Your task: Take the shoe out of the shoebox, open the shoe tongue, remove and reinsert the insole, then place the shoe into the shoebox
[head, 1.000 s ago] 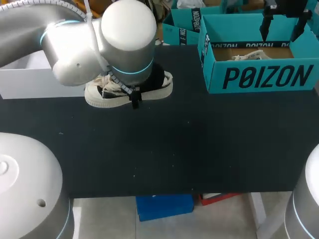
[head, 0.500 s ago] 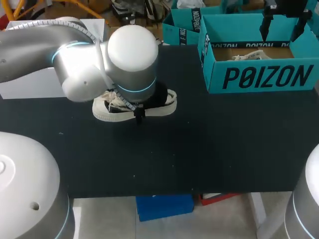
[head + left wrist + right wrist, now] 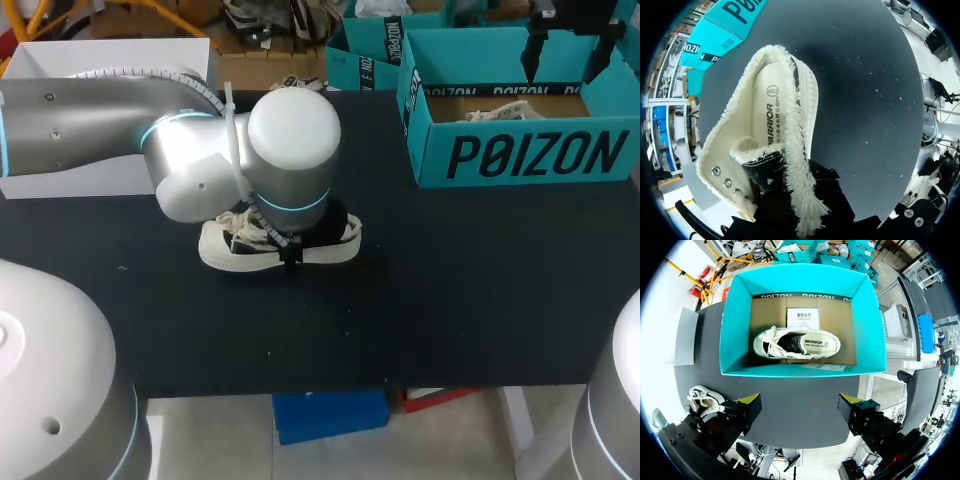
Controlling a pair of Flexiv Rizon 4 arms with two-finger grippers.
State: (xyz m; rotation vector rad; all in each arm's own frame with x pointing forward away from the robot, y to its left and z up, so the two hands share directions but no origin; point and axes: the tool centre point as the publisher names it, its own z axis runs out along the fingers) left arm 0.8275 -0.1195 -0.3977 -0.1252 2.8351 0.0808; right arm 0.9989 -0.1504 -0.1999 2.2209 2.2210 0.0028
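While the left claw (image 3: 786,196) clamps only the frayed collar (image 3: 796,145) of the cream canvas shoe (image 3: 771,107), it may slip; the right claw (image 3: 799,403) gapes empty

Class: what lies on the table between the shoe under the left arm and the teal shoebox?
Nothing. The head view shows only bare black table between the shoe and the shoebox.
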